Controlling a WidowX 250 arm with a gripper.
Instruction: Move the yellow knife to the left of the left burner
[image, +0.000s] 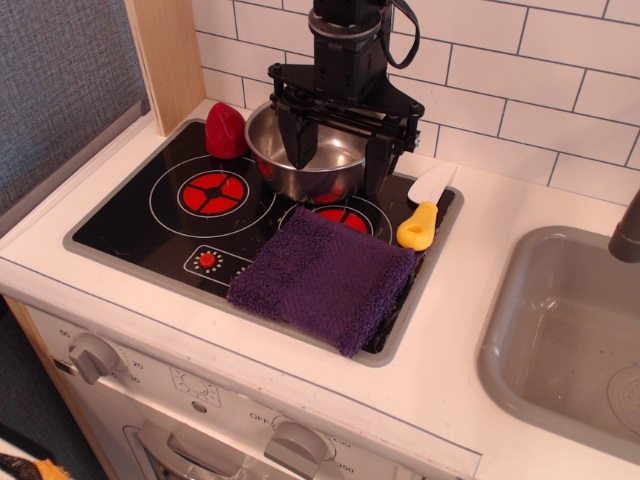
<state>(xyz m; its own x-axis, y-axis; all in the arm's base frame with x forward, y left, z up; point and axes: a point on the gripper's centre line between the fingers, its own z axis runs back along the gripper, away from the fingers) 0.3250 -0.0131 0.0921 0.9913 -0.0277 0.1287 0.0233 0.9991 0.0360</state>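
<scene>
Knife (424, 212) at right edge of cooktop (130, 215), untouched; fingers (338, 155) spread wide, grasping nothing.
Knife lies yellow handle toward the front, white blade toward the tiled wall, just beside purple cloth (322, 278). Left burner (213, 192) sits well apart on the cooktop's far side. Arm hangs over the steel bowl (312, 158), between burner and knife. Red pepper (225, 131) at back left corner; sink (560, 330) right on the worktop (470, 300).

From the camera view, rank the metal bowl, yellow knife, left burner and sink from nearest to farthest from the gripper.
Measured from the gripper:
1. Metal bowl, directly beneath the fingers.
2. Yellow knife, to the image right at the cooktop edge.
3. Left burner, image left on the black glass; only a little farther than the knife.
4. Sink, far image right, lower.
</scene>
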